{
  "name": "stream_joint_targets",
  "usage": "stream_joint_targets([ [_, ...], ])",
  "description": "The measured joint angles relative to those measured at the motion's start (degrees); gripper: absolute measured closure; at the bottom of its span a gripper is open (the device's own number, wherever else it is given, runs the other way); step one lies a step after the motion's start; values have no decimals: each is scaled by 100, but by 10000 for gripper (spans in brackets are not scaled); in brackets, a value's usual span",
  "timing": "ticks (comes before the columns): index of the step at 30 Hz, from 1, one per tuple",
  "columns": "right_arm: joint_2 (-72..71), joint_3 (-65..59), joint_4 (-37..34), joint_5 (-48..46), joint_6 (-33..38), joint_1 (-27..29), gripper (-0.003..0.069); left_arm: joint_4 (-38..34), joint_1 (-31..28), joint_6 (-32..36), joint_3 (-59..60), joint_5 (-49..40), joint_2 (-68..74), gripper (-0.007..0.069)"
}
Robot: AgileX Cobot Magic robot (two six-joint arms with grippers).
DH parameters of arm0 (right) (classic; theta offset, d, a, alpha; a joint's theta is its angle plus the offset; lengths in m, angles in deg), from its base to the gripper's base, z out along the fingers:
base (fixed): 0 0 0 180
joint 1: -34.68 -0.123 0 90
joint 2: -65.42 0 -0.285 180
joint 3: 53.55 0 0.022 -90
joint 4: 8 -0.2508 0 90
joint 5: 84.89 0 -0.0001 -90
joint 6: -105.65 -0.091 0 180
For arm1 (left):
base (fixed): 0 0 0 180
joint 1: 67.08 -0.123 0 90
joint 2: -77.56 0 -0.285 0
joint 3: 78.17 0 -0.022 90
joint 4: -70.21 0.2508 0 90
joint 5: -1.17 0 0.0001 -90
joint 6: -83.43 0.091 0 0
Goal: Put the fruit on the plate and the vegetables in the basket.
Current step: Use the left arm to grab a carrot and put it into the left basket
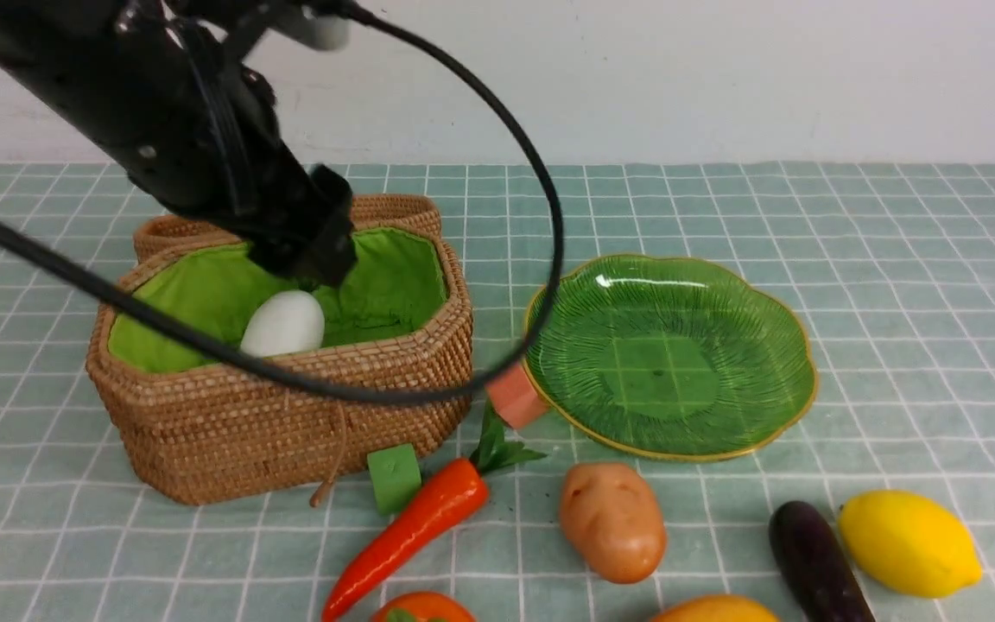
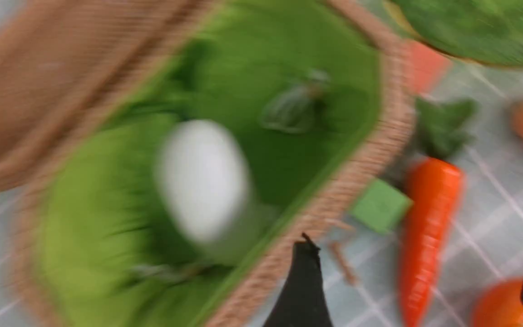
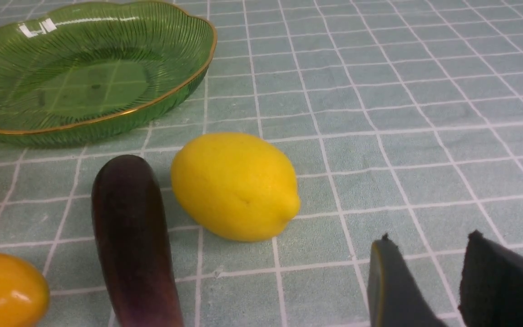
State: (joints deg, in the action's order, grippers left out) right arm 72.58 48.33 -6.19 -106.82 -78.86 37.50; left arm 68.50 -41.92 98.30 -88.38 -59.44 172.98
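The wicker basket (image 1: 290, 406) with green lining holds the white radish (image 1: 283, 324), blurred in the left wrist view (image 2: 202, 177). My left gripper (image 1: 312, 250) hangs over the basket's back part, open and empty (image 2: 425, 243). The green plate (image 1: 670, 354) is empty. The carrot (image 1: 415, 527), potato (image 1: 612, 521), eggplant (image 1: 817, 561), lemon (image 1: 908, 542), mango (image 1: 713, 609) and orange-red fruit (image 1: 421, 607) lie on the cloth in front. My right gripper (image 3: 427, 240) is open and empty, over bare cloth beside the lemon (image 3: 236, 186) and eggplant (image 3: 132, 236).
A green cube (image 1: 394, 477) lies against the basket's front, and a salmon cube (image 1: 515, 397) sits between basket and plate. The basket lid (image 1: 377, 209) leans behind the basket. The left arm's cable (image 1: 541, 259) loops over the basket's right side.
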Motion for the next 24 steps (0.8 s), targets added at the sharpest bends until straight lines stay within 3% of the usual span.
stream_joint_targets([
  [6, 0, 0, 0, 0, 0, 0, 419, 35, 810, 36, 829, 588, 412, 47],
  [11, 0, 0, 0, 0, 0, 0, 419, 812, 1348, -187, 936, 1106, 1285, 47],
  [16, 0, 0, 0, 0, 0, 0, 419, 1274, 1413, -204, 936, 1575, 1974, 48],
  [24, 0, 0, 0, 0, 0, 0, 419, 1352, 1413, -217, 936, 1820, 2276, 51],
])
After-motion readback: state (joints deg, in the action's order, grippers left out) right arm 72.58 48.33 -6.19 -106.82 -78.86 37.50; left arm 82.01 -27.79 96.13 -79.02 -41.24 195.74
